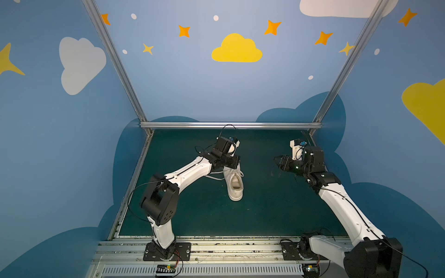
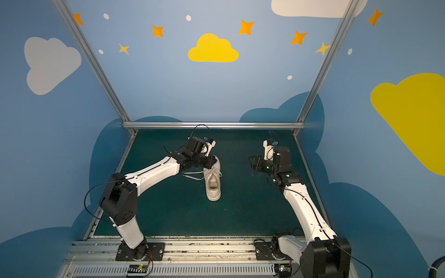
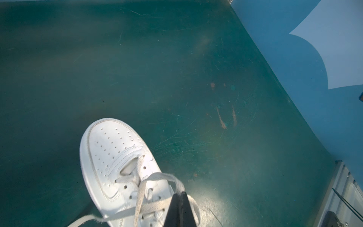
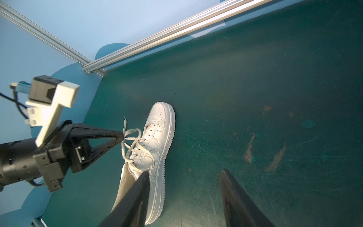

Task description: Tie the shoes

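shoe: white leather low-top sneaker (image 4: 157, 141), dotted perforations on toe, beige insole
laces: flat off-white fabric laces (image 3: 139, 196)
table: dark green mat (image 1: 265, 211), pale scratches, brown scuffs right of sneaker
walls: blue panels (image 1: 192, 84), yellow and white clouds, orange stars
arms: white robot arms (image 1: 190, 171), black joints

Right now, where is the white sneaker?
In both top views the white sneaker lies near the middle of the green table, beside the left gripper, which pinches its lace.

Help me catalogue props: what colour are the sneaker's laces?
Off-white laces on a white sneaker, clearest in the left wrist view.
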Robot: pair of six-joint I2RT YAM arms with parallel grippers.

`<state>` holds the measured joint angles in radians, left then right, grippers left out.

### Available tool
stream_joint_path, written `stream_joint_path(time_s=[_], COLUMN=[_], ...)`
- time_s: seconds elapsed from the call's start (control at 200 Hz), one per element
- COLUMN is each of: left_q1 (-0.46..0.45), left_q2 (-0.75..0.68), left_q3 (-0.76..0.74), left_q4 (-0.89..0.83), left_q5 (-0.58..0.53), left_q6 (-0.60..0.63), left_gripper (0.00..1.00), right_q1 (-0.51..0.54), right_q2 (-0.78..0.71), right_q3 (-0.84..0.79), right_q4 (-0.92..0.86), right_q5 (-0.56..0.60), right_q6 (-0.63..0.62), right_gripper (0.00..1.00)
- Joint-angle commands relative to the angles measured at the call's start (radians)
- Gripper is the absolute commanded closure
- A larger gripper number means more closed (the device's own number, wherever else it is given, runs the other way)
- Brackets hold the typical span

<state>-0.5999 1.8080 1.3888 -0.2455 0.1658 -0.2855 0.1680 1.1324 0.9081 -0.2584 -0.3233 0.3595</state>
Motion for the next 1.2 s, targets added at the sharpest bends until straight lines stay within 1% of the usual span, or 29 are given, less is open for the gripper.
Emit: stream_joint_path(time_s=[0.0,0.315,0.471,0.586,0.691,0.836,1.191], left_q1=[-0.008,-0.01,-0.01,-0.012,-0.017,-0.02,-0.021], left_q2=[0.015,0.07,0.125,0.129,0.116,0.097,0.052], left_q3=[0.03,0.039,0.06,0.059,0.052,0.054,0.094], left_q4=[0.02,0.063,0.039,0.036,0.029,0.016,-0.019], left_q5=[0.024,0.024,0.046,0.06,0.052,0.046,0.029], left_q6=[-0.011,-0.022,-0.026,-0.03,-0.021,-0.008,0.033], left_gripper=[0.97,0.97,0.96,0.92,0.86,0.81,0.58], right_q1=[-0.005,-0.011,-0.013,-0.012,-0.014,-0.015,-0.014], right_q2=[-0.021,-0.019,-0.02,-0.025,-0.028,-0.023,-0.005], right_q3=[-0.013,-0.014,-0.017,-0.023,-0.032,-0.032,-0.032], right_q4=[0.004,0.002,-0.001,-0.002,0.003,0.01,0.015], right_q5=[-0.01,-0.016,-0.018,-0.018,-0.018,-0.02,-0.052], right_q6=[-0.009,-0.009,-0.005,-0.004,-0.003,0.002,0.019], right_gripper=[0.42,0.42,0.42,0.42,0.42,0.42,0.42])
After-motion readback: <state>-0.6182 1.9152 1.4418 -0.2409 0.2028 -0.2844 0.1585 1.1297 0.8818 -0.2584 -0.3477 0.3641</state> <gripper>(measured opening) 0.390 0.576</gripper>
